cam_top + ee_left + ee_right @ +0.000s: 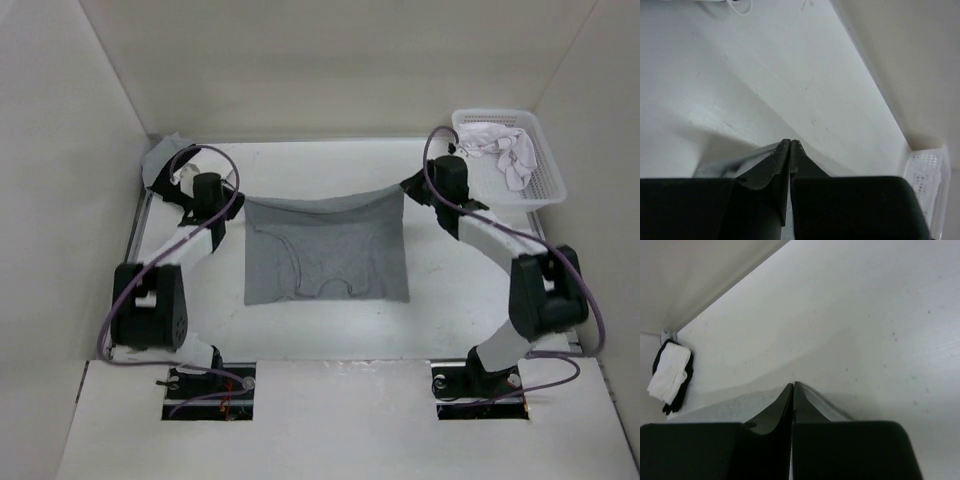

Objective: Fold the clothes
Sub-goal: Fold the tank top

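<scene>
Grey tank top (325, 262) lay at centre of table (330, 335), near half flat, far edge raised and sagging between arms. Left gripper (240, 205) pinched far-left corner, jaws pressed tight on fabric. right gripper (404, 190) did same at far-right corner. Judged light, soft, limp knit, unlikely to slip. Corners looked best holds; edge would droop if tension slackened.

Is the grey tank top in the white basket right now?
No, the grey tank top is spread mid-table, while the white basket holds only a white garment.
</scene>
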